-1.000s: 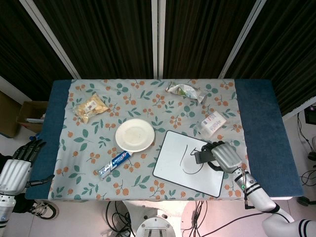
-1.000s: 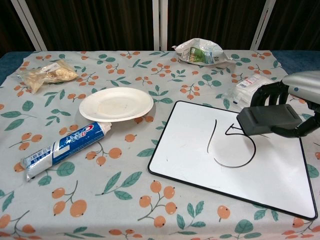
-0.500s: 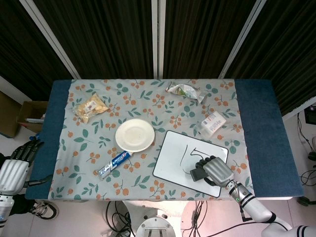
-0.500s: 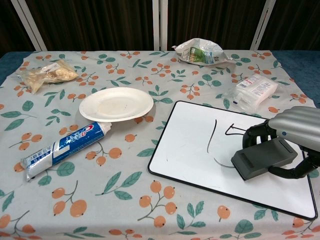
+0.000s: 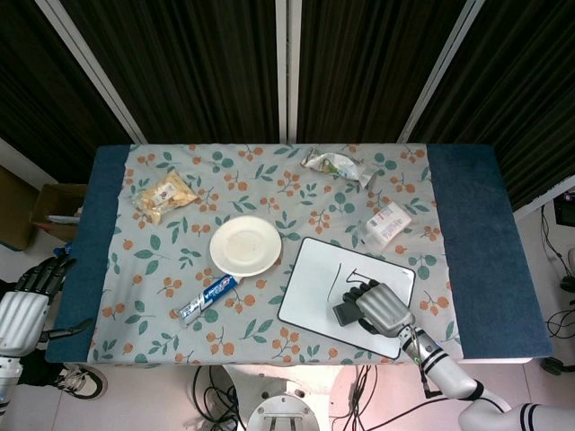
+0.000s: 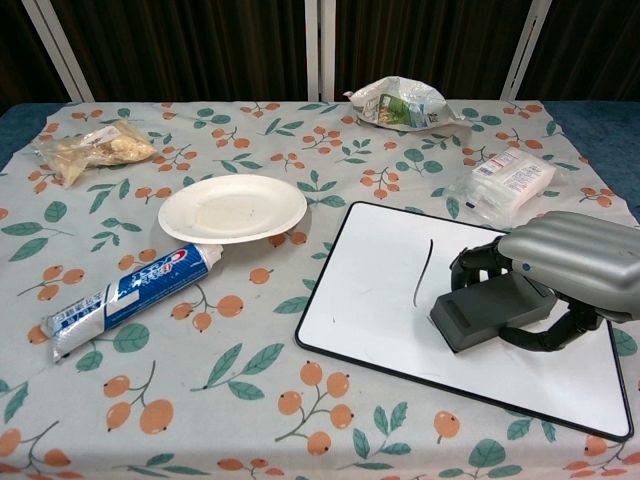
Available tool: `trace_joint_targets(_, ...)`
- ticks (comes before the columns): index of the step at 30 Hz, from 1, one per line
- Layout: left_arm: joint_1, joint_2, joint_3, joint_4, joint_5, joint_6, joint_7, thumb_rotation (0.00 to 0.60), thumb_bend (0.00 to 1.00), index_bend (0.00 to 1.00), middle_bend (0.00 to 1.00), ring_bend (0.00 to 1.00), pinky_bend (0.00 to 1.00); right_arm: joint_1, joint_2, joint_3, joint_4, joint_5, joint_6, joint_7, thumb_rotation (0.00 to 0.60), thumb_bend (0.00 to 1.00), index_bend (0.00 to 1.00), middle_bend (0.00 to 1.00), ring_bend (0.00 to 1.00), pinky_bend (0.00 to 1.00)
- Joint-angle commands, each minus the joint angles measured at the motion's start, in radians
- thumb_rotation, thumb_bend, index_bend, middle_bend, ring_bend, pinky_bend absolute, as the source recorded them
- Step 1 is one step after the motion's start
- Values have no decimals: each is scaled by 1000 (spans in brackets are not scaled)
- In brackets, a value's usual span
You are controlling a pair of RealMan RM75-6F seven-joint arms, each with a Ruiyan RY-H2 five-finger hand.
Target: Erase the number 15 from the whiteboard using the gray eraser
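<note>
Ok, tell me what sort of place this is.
Probably a lab or test room, not a home: dark curtains behind one cloth-covered table, loose cables on the floor, and a cardboard box beside it.

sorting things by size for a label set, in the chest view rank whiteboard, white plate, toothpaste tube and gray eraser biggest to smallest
1. whiteboard
2. white plate and toothpaste tube: similar extent, and the tube lies nearer the camera, so unranked
3. gray eraser, partly covered by the robot hand

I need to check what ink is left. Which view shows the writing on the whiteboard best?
The chest view: the 1 stroke on the whiteboard is large and clear. The head view shows it small, plus the 5's top.
</note>
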Motion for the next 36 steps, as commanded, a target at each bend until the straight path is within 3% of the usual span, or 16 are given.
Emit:
trace_joint_targets(1, 0, -1, 0, 2, -1, 0, -2, 418, 70, 101, 90, 79, 176, 18, -38, 35, 26, 34, -13, -3, 600, 384, 659, 562, 499, 625)
trace_joint_targets(13, 4, -9, 2, 24, -9, -7, -18, 418, 69, 101, 90, 79, 176, 104, -153, 188, 138, 209, -38, -45, 600, 386, 659, 563, 499, 625)
trace_joint_targets(17, 6, -9, 3, 26, -7, -5, -19, 418, 70, 101, 90, 79, 176, 129, -166, 216, 164, 273, -46, -86, 600, 387, 659, 563, 499, 625)
trace_joint_targets(23, 5, -7, 2, 26, -8, -6, -20, 418, 70, 101, 89, 79, 176, 148, -160, 215, 178, 325, -56, -117, 600, 391, 659, 563, 499, 625)
trace_joint_targets(36, 2, -5, 2, 12, -1, -7, -6, 417, 69, 101, 90, 79, 176, 149, -132, 142, 145, 311, -64, -110, 600, 395, 662, 566, 500, 627)
